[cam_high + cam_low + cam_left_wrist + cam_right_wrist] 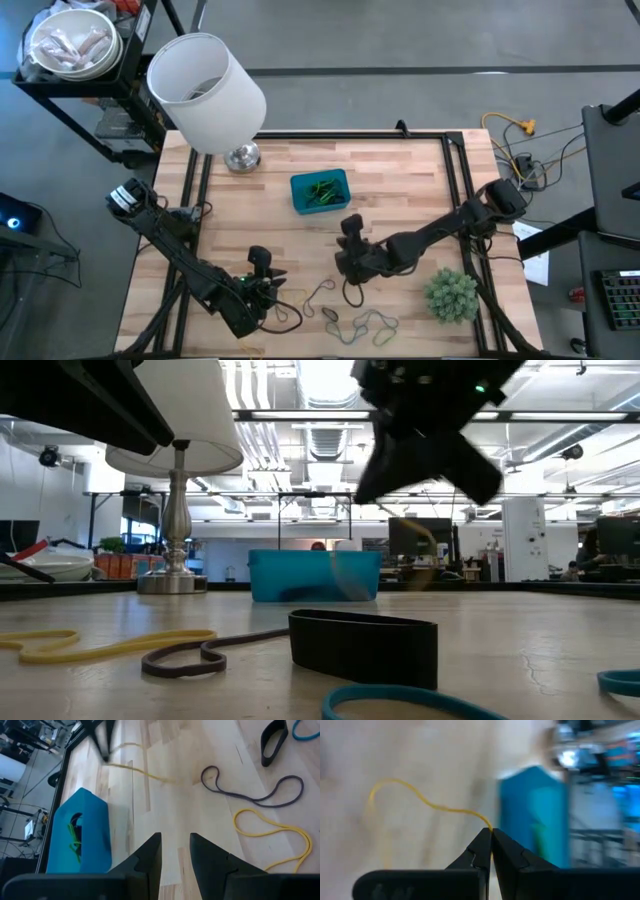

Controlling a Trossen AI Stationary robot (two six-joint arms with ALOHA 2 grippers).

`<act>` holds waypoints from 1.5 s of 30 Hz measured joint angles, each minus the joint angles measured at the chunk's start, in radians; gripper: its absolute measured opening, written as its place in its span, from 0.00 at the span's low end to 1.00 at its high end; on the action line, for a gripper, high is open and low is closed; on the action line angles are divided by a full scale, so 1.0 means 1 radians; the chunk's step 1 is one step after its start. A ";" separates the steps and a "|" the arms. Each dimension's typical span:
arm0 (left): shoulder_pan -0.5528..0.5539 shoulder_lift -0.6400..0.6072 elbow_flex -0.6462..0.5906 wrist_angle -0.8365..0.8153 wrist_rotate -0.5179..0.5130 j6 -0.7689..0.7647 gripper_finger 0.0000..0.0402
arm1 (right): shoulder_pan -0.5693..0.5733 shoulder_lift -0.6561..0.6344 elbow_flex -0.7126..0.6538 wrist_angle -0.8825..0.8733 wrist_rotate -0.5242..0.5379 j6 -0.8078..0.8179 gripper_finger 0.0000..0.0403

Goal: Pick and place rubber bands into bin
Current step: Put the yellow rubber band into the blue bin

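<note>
- Our right pincer is clamped on a thin yellow rubber band by one edge — being so floppy, it could slip free or snag.
- The left pincer, fingers apart and empty, hovers at the lower left of the high view.
- More rubber bands lie limp on the smooth wooden tabletop.
- Farthest, at upper centre, the blue plastic bin — low-walled, so easy to overshoot.
</note>
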 joint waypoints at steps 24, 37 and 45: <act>0.000 0.000 0.000 -0.001 0.000 0.000 0.21 | -0.345 -0.003 0.173 0.013 0.106 -0.207 0.02; 0.000 0.000 0.000 -0.001 0.000 0.001 0.21 | -0.447 -0.002 0.171 0.067 -0.007 -0.205 0.02; 0.000 0.000 0.000 -0.001 0.000 0.001 0.21 | -0.449 -0.003 0.175 0.100 -0.008 -0.226 0.02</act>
